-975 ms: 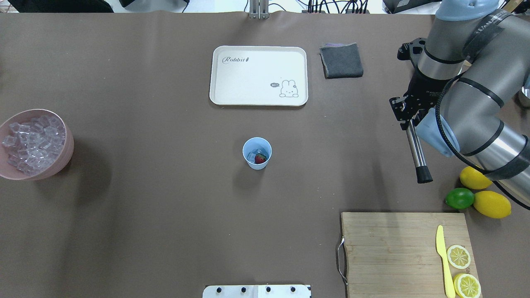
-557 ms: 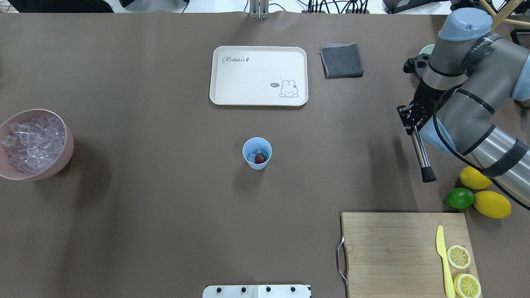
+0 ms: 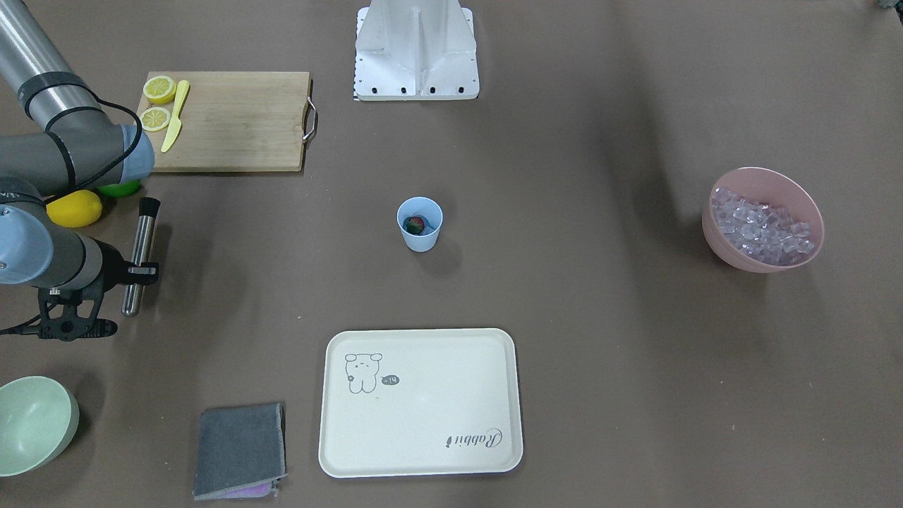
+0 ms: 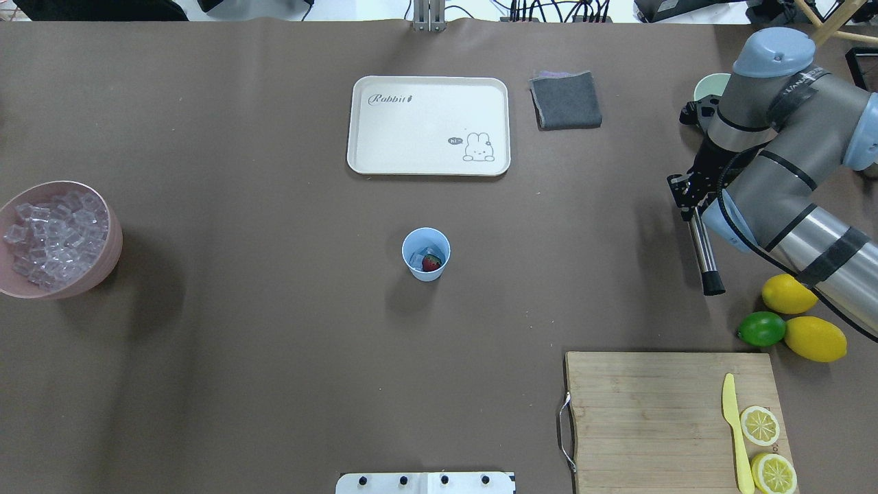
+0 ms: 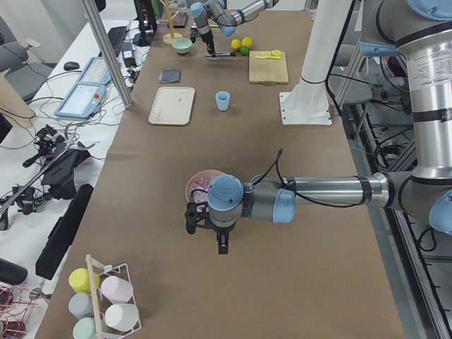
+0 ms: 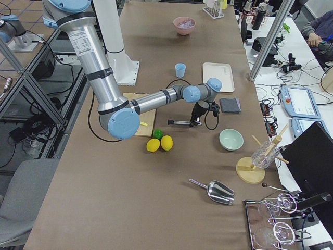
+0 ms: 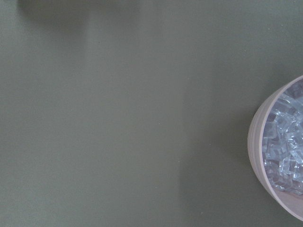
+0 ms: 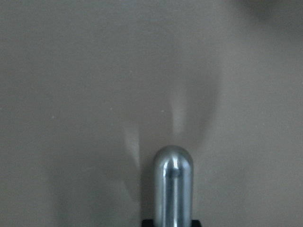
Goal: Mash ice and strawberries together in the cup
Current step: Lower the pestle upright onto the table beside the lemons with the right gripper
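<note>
**Item 1, cup** (image 4: 425,255): light blue tumbler, upright at the middle of the counter, well apart from both arms. In it you will find one red strawberry (image 4: 431,263) touching some clear ice (image 4: 418,256).

**Item 2, right claw** (image 3: 141,269): clenched round a steel muddler (image 4: 702,248) near the counter's right-hand edge. The rod lies about level, with its black tip toward the robot's edge. You cannot tell whether it touches the counter.

**Item 3, left claw** (image 5: 222,246): near the pink bowl (image 4: 115,250). You see it from the side only, so you cannot tell whether it is clenched or released.

**Item 4, pink bowl:** at the left-hand edge, heaped with spare cubes (image 4: 55,237).

**Item 5, cream tray** (image 4: 411,130): toward the operators' edge, midway along it. A grey cloth (image 4: 566,99) lies just beside it on the right-hand side.

**Item 6, cutting board** (image 4: 651,412): at the robot's edge toward the right-hand corner. It bears a yellow knife (image 4: 734,429) and two lemon slices (image 4: 760,425).

**Item 7, lemons** (image 4: 815,338) **and lime** (image 4: 761,329): two lemons and one lime, clustered between the board and the muddler's tip.

**Item 8, pale green bowl** (image 3: 42,416): at the operators' right-hand corner.
</note>
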{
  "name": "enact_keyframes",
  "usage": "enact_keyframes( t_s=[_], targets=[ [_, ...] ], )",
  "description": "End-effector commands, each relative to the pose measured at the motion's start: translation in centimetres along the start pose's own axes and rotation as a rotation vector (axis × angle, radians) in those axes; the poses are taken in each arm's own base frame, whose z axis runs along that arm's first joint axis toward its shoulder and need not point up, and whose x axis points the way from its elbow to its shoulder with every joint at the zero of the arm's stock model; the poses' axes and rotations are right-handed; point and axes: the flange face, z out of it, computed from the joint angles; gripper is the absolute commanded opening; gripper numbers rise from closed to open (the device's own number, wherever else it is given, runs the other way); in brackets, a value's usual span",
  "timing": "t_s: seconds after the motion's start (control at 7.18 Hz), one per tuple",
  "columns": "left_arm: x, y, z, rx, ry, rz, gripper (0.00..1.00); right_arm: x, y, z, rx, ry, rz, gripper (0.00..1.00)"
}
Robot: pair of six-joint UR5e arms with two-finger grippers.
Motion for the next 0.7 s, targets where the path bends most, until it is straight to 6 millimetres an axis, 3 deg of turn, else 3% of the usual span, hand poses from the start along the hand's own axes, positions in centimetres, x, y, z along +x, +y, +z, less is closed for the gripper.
enact_keyframes(
  t_s=[0.0, 0.56],
  targets=[
    [0.00, 0.00, 0.00, 0.000, 0.000, 0.000, 1.00, 0.60, -0.64, 0.38, 0.006, 0.002, 0.016, 0.00],
    [-0.06, 0.01, 0.05, -0.001, 0.000, -0.001, 1.00, -0.01, -0.72, 0.70, 0.004, 0.007, 0.035, 0.00]
  ],
)
